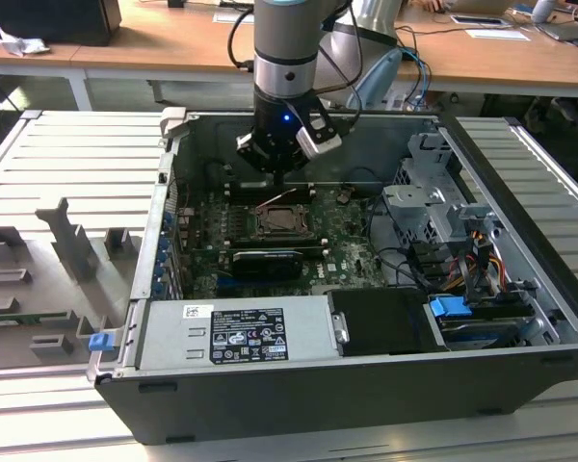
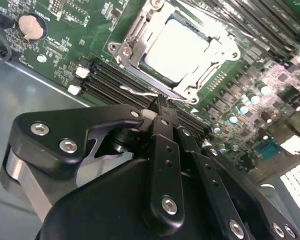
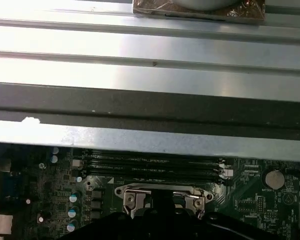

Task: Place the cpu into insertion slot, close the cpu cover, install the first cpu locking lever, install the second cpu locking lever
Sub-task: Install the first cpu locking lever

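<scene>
We see the gripper point(image 2: 160, 107) pinched narrow on a locking lever point(image 2: 140, 92) beside the cpu cover point(image 2: 177, 42), frame centre — a slip could spring the lever free.

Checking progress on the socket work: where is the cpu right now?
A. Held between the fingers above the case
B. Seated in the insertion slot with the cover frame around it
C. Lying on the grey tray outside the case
B: in the second wrist view the cpu lies flat in the insertion slot, framed by the cpu cover.

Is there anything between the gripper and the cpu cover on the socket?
Nothing visible. In the second wrist view the gripper sits at the edge of the cpu cover, with the cpu already seated under it.
</scene>
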`<action>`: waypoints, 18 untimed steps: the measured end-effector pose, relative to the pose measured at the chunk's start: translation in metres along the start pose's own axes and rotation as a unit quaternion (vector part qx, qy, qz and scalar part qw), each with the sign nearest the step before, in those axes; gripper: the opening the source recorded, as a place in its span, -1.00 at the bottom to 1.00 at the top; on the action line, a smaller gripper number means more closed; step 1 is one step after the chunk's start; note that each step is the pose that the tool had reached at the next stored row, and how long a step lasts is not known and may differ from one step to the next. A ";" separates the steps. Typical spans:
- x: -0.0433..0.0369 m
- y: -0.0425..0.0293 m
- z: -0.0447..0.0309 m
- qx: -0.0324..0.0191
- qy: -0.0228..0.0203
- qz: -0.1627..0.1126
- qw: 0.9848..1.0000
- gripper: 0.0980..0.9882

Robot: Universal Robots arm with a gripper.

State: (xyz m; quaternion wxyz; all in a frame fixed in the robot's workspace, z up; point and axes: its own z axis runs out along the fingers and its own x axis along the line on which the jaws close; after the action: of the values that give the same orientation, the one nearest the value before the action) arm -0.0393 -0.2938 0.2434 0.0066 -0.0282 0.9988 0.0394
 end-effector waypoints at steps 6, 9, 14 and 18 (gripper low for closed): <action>-0.0025 0.0010 0.0083 -0.002 0.001 -0.017 1.000 -0.98; -0.0046 0.0037 0.0104 -0.002 0.001 -0.017 1.000 -0.98; -0.0090 0.0038 0.0150 -0.007 0.001 -0.017 1.000 -0.98; -0.0101 0.0036 0.0166 -0.014 0.001 -0.017 1.000 -0.98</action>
State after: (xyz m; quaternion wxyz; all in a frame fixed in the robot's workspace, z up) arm -0.0293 -0.2884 0.2272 0.0062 -0.0449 0.9975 0.0534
